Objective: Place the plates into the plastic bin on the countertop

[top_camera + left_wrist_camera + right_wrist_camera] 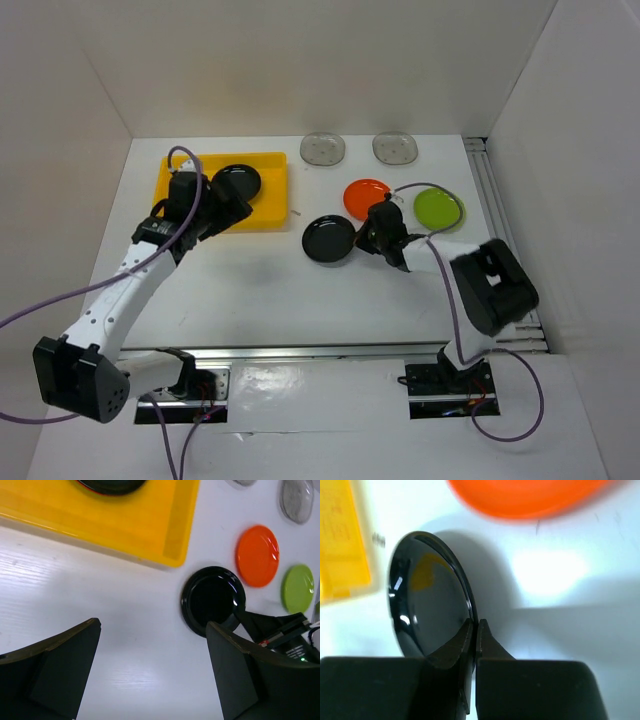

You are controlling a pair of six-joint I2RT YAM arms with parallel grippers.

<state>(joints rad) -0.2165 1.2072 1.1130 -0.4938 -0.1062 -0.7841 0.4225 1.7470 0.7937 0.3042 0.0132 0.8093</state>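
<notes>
The yellow plastic bin sits at the back left of the white countertop with a black plate in it. A second black plate lies at the centre. My right gripper is shut on its right rim, which shows pinched between the fingertips in the right wrist view. An orange plate and a lime green plate lie to the right. Two translucent grey plates lie at the back. My left gripper is open and empty at the bin's front edge.
White walls close in the countertop on the left, back and right. A metal rail runs along the right edge. In the left wrist view the bin's corner lies close to the centre black plate.
</notes>
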